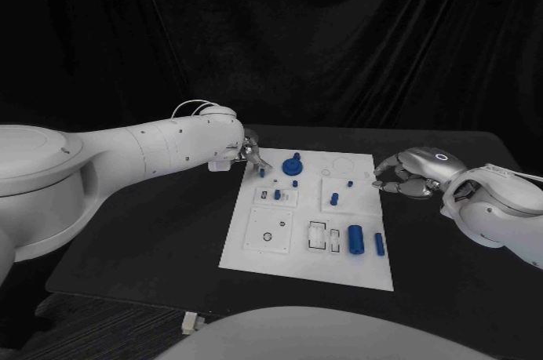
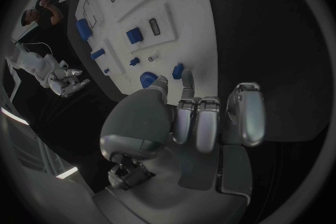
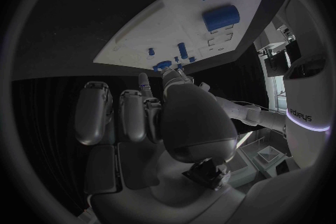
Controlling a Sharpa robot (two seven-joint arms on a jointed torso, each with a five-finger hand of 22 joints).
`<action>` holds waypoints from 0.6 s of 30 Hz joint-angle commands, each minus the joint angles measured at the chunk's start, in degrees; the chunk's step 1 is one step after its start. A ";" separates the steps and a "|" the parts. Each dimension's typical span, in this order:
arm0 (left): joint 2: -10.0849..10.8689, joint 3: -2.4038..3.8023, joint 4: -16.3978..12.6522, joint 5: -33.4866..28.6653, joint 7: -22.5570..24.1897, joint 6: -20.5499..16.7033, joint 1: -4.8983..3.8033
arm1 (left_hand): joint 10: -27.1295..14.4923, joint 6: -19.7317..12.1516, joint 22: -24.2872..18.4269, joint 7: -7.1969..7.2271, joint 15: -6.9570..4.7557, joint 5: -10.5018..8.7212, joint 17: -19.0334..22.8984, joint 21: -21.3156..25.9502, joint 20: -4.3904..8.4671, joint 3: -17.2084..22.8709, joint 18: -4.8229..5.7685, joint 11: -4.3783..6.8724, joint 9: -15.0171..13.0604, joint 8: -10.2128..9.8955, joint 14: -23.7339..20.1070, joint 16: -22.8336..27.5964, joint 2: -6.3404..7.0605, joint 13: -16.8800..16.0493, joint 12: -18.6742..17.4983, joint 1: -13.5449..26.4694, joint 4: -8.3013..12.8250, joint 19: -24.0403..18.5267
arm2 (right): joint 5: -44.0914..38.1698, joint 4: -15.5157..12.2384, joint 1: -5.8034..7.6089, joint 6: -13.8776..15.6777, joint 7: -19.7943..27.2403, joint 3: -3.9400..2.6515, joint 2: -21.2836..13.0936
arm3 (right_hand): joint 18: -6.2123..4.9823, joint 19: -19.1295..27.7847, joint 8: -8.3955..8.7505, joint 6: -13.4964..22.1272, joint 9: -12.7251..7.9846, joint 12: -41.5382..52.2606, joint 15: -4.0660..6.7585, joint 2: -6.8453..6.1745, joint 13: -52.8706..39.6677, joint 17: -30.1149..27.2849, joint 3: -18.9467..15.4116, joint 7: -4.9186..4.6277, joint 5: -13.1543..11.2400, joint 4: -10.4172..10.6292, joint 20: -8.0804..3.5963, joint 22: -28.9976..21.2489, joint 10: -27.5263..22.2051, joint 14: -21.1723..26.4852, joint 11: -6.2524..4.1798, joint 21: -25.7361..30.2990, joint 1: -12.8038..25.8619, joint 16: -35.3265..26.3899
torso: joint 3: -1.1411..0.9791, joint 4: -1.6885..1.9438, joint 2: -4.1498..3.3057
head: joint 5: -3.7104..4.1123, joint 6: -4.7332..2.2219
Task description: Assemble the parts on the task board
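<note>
Black tabletop (image 1: 158, 242) under dark drapes; white task board (image 1: 255, 254) lies mid-table, long side running away from the robot.

Left arm reaches in to the board's far left corner. Left robot hand (image 1: 247, 158) sits over that corner, fingertips (image 2: 186, 79) hovering just above a small blue part (image 2: 178, 71) at the board's edge, or so the left wrist view suggests; the hand holds nothing. Right robot hand (image 1: 409, 174) hangs just off the board's right edge, fingers curled in, grasping nothing.

Parts on the board, big to small: round blue gear-like piece (image 1: 294, 166) at the far end, large blue cylinder (image 1: 355, 239) and slimmer blue bar (image 1: 379, 245) at the near right, small blue pegs (image 1: 279, 194) in the middle.

Risks, as I judge them: a thin fingertip pinch could let the part twist or drop off the edge onto the tabletop. Pressing down near a corner may shift the board. The gear sits close by, and a sweeping finger could knock it.
</note>
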State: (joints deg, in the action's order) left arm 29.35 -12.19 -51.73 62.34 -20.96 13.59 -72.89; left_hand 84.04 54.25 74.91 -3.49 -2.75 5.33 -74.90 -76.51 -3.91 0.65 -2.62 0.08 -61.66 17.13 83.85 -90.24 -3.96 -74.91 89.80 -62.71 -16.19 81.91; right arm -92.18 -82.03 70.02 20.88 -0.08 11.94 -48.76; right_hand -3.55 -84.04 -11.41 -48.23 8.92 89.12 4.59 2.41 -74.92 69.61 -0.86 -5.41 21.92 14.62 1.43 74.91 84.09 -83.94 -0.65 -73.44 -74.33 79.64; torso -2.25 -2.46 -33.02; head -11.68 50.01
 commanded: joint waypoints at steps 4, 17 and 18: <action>-0.23 0.05 0.10 0.02 0.27 0.67 0.21 | 5.96 -0.06 10.66 -0.42 0.48 0.91 -15.10 0.45 -0.11 -0.12 -0.71 -0.42 0.27 -0.67 6.15 0.24 -0.79 -15.09 0.20 -0.39 0.44 -0.48 | -0.09 -0.17 -0.14 0.26 -0.38 -0.04 -0.05 | -0.17 -1.09 0.04 -0.54 -0.07 -0.32 -0.23 0.15 -12.59 -0.09 0.20 0.00 0.30 0.09 0.46 10.10 4.57 -2.63 0.16 0.30 -0.16 -0.23 | 0.00 0.04 -0.02 | -0.02 -0.01; -0.52 0.05 0.39 0.02 0.30 0.76 0.72 | 5.93 0.03 10.63 -0.60 0.70 4.34 -15.10 0.54 -0.39 0.40 -0.75 -0.63 1.11 -2.20 6.15 0.24 -1.08 -15.07 0.18 -1.71 1.61 -0.65 | -0.09 -0.17 -0.21 0.38 -0.31 -0.04 -0.13 | -0.18 -1.08 0.06 -0.53 -0.08 -0.36 -0.23 0.15 -12.53 -0.16 0.22 -0.01 0.32 0.08 0.46 10.08 4.54 -2.62 0.16 0.37 -0.19 -0.27 | 0.00 0.01 0.01 | 0.26 -0.01; -0.54 0.05 0.40 0.02 0.34 0.75 0.77 | 5.92 0.08 10.62 -0.58 0.71 4.87 -15.10 0.59 -0.40 0.52 -0.77 -0.62 1.17 -2.34 6.15 0.24 -1.10 -15.06 0.17 -1.94 1.83 -0.68 | -0.09 -0.17 -0.23 0.42 -0.29 -0.04 -0.13 | -0.18 -1.07 0.06 -0.53 -0.09 -0.36 -0.23 0.15 -12.52 -0.19 0.23 -0.01 0.33 0.07 0.46 10.07 4.54 -2.61 0.16 0.38 -0.20 -0.28 | 0.00 0.01 0.00 | 0.28 -0.01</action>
State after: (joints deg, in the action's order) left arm 28.97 -12.19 -51.35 62.35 -21.00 13.81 -72.25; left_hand 83.83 54.26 74.91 -3.90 -2.55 9.95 -74.90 -76.28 -4.33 1.23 -2.61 -0.12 -60.53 15.05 84.05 -90.24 -5.08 -74.90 89.80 -64.21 -14.65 81.49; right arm -92.18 -82.09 69.96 20.89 -0.08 11.94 -48.81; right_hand -3.55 -84.04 -11.41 -48.22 8.92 89.12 4.59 2.41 -74.92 69.45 -0.86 -5.41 21.92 14.62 1.44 74.91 84.09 -83.94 -0.65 -73.36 -74.33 79.64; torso -2.25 -2.43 -33.02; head -11.45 50.01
